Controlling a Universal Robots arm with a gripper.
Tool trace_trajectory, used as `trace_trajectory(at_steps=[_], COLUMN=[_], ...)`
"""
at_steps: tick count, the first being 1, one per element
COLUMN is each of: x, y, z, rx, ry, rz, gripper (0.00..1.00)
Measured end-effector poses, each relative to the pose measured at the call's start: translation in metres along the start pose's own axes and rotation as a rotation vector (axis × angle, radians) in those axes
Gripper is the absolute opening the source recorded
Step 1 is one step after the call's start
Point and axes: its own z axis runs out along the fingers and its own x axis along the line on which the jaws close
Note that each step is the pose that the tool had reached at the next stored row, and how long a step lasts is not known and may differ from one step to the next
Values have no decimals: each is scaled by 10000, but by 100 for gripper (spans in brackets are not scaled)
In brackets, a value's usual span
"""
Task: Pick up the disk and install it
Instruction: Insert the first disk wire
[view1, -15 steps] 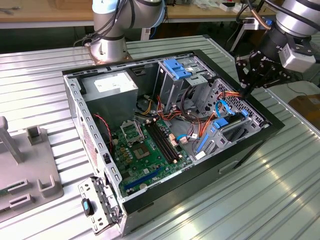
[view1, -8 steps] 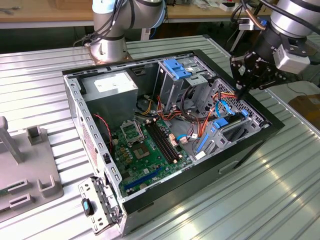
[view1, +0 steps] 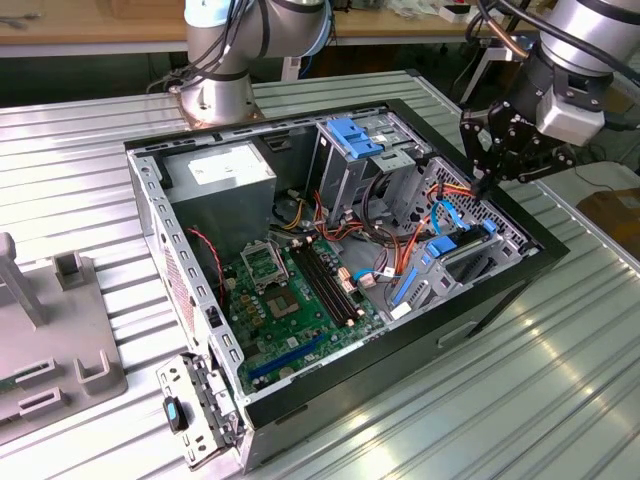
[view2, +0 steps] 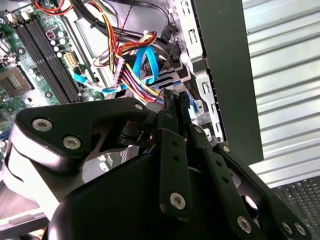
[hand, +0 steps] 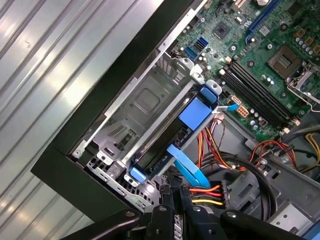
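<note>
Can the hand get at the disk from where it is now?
Probably yes. The hand hangs just above the open case at the disk, which sits in its bay by the case wall. The top is uncovered, though a blue cable and orange wiring crowd the near end.

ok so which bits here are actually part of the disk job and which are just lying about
Job: disk in the drive cage, red and yellow wires; pincer close by.
Lying about: motherboard, power supply, grey fixture on the table.
</note>
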Motion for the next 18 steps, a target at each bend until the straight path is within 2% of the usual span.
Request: trace_trajectory(at_steps=[9, 13, 18], x=[-1, -1, -2], y=[1, 2, 2], z=[1, 2, 2], rx=[-4, -28, -32], ry=[12, 74, 85], rz=[141, 818, 944], gripper=[16, 16, 16])
